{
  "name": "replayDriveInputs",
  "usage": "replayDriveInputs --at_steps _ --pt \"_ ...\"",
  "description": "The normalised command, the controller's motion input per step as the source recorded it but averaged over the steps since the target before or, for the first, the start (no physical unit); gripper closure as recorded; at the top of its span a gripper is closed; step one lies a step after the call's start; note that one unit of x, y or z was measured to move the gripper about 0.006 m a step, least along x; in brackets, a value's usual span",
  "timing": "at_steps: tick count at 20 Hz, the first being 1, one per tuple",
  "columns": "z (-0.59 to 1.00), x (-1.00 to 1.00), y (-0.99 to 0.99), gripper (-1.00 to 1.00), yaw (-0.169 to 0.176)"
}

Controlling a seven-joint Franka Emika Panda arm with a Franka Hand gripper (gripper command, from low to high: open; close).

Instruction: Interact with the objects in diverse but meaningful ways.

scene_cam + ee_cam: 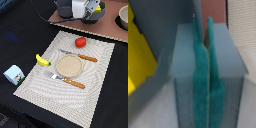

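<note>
At the far edge of the exterior view my gripper (85, 15) hangs over the grey frying pan (62, 11), beside a yellow cheese wedge (98, 7). The wrist view shows the teal fingers (200, 75) pressed together with the pan's rim between them, so the gripper (202, 26) is shut on the pan. The cheese wedge (138, 50) lies close beside it. A red tomato-like ball (80, 42) sits on the striped placemat (100, 65). The yellow banana (43, 60) lies at the mat's edge. The white-blue carton (14, 74) stands off the mat on the dark table.
A round tan plate (68, 64) lies mid-mat between an orange-handled knife (80, 56) and fork (67, 80). The pan rests on a brown board (111, 26). A pale bowl (123, 19) stands at the exterior view's right on that board.
</note>
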Motion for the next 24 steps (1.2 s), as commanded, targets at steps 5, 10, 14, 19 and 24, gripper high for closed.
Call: replayDriveInputs --at_steps 5,10,14,19,24 --pt "-0.06 0.0 0.27 1.0 0.039" --pt "-0.02 0.07 0.41 1.0 0.041" --pt "0.0 0.2 0.56 1.0 0.036" --pt "0.0 0.23 0.57 -1.0 0.032" --pt "0.13 0.33 0.45 -1.0 0.014"
